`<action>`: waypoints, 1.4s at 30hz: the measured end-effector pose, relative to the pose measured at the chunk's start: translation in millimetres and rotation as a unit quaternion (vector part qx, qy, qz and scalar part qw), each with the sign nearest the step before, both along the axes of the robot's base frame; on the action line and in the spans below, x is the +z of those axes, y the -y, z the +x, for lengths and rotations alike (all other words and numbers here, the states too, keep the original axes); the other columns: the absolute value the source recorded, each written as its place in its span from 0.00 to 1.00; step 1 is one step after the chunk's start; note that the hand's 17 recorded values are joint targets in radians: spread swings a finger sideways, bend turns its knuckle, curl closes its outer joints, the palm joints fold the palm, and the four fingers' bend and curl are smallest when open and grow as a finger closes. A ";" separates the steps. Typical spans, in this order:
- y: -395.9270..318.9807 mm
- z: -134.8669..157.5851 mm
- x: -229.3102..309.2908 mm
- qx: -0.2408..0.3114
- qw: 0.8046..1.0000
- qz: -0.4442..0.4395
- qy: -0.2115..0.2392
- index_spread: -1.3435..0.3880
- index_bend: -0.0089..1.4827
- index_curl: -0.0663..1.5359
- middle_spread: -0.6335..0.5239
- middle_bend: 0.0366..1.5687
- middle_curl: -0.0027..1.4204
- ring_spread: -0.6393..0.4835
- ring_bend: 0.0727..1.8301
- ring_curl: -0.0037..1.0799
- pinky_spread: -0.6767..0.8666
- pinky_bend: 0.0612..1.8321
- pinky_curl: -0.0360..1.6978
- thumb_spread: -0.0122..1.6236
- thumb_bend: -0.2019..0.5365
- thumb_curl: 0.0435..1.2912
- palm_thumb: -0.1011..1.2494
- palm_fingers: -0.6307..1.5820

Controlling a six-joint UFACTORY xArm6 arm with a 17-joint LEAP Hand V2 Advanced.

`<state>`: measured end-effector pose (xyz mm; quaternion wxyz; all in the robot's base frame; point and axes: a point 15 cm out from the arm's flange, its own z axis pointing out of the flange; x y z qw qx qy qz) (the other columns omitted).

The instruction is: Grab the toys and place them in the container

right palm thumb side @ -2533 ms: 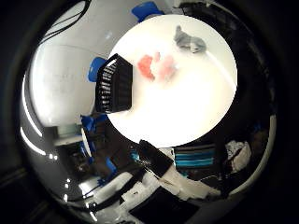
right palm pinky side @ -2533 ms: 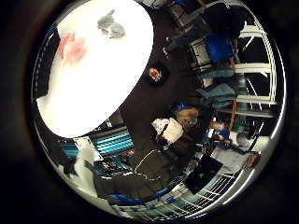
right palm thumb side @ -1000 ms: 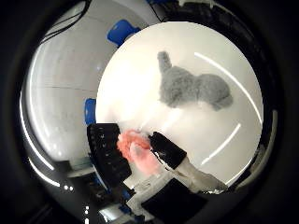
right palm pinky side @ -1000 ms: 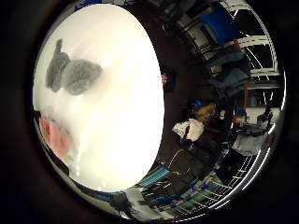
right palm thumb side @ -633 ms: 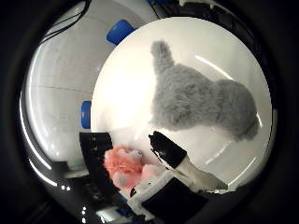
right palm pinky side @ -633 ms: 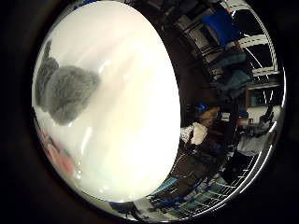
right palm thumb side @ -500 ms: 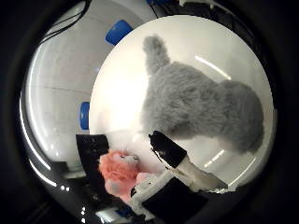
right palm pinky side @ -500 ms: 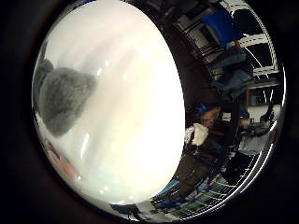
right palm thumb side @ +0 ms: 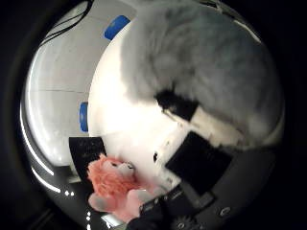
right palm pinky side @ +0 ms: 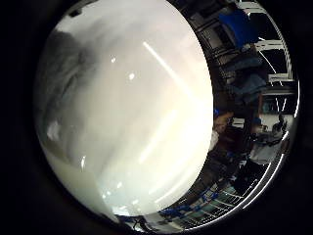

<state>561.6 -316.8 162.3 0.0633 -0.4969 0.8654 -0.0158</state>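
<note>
A grey plush toy (right palm thumb side: 225,62) lies on the round white table (right palm pinky side: 147,127) and fills much of the right thumb side palm view, close under the palm. My hand (right palm thumb side: 201,139) reaches in over it, and one black and white finger is stretched out with its tip on the grey fur. A part of the grey toy also shows in the right little finger side palm view (right palm pinky side: 61,69). A pink plush toy (right palm thumb side: 113,182) lies on the table next to a black slatted container (right palm thumb side: 82,153) at the table's rim.
Blue chairs (right palm thumb side: 117,26) stand beside the table. Past the table's far edge, the right little finger side palm view shows more blue chairs (right palm pinky side: 240,24) and room clutter.
The camera has dropped closer to the table. The grey toy has grown from a small shape to fill the thumb side view. The finger now reaches farther in, onto the fur.
</note>
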 end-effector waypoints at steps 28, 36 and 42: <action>-110.8 -47.5 211.6 0.088 0.996 -0.013 0.016 0.64 0.71 0.55 0.44 0.86 0.50 0.39 0.76 0.62 0.31 0.72 0.46 0.36 0.24 0.59 0.85 0.79; -210.0 -64.2 300.4 0.164 0.984 -0.021 0.071 0.64 0.70 0.56 0.44 0.87 0.49 0.38 0.76 0.63 0.30 0.70 0.49 0.35 0.24 0.62 0.84 0.79; -288.9 -71.6 334.5 0.218 0.971 -0.019 0.100 0.64 0.70 0.57 0.44 0.87 0.49 0.38 0.76 0.64 0.30 0.68 0.51 0.34 0.24 0.64 0.85 0.79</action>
